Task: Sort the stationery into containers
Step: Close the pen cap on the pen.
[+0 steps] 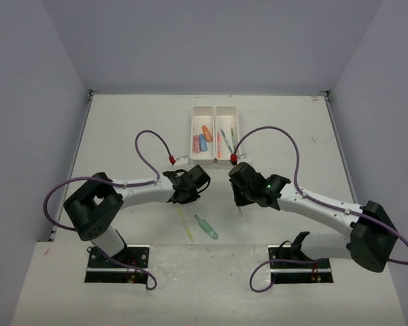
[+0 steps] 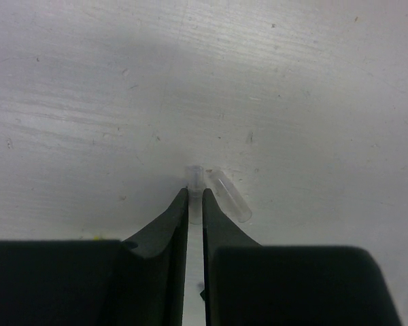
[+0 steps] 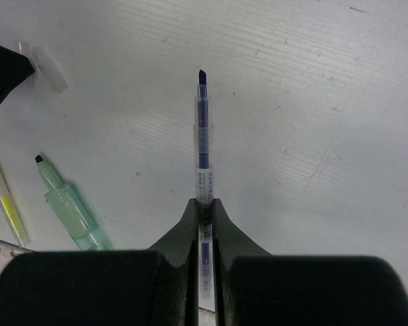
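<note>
The right pincer is pressed tight on a blue pen, gripping the barrel near its back end, so most of the pen juts out ahead with its bare tip leading. It hangs just in front of the tray, on the near side.

The tray compartment on the right arm's side already holds thin pens. The other holds short chunky pieces, so the blue pen probably belongs with the pens. To do this well, I would turn the wrist until the pen lies along that compartment's length. Then carry the tip over the near rim with room to spare and come down low before letting go, so it cannot bounce across the divider.

The left pincer is nearly closed, seemingly pinching a small clear cap, with a second cap just beside it. A yellow pen and a green highlighter lie on the tabletop, nearer the arms than the tray.
</note>
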{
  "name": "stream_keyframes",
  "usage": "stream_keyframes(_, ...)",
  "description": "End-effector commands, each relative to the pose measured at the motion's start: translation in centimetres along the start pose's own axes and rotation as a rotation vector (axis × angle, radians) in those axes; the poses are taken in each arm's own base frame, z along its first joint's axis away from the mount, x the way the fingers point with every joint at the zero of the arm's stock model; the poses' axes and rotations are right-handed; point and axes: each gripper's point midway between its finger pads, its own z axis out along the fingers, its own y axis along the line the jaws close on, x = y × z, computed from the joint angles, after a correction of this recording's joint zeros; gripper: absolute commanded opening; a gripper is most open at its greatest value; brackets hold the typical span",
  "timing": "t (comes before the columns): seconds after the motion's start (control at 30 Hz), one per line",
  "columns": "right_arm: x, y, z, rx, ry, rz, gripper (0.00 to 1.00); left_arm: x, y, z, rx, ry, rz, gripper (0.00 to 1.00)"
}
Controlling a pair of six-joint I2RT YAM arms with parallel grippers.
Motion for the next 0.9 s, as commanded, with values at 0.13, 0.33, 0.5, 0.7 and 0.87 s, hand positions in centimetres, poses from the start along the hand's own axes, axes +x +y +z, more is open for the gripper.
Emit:
stream_keyframes(0.13,-1.5,1.2,-1.5,-0.088,-0.080,0.012,0.00,-0.1,1.5,1.6,-0.094,-0.013,0.017,0.08)
stream_keyframes(0.33,-1.8,1.6,-2.3,-0.127,-0.105,0.019,0.00,-1.4,2.7,0.8,-0.121,-0.062,-0.002,0.00)
stream_keyframes(0.5,-2.5,3.5,-3.8,-0.259,-0.157,0.013,0.00,-3.5,3.2,-1.1,-0.087,-0.152,-0.046,0.00)
stream_keyframes(0.7,-2.2,8.3,-5.6,-0.582,-0.200,-0.041,0.00,-7.5,-0.5,-6.0,0.198,-0.288,-0.065,0.00)
stream_keyframes(0.87,-2.8,12.3,-8.7,-0.907,-0.301,0.013,0.00,-10.2,-5.2,-13.4,0.619,-0.401,-0.050,0.00)
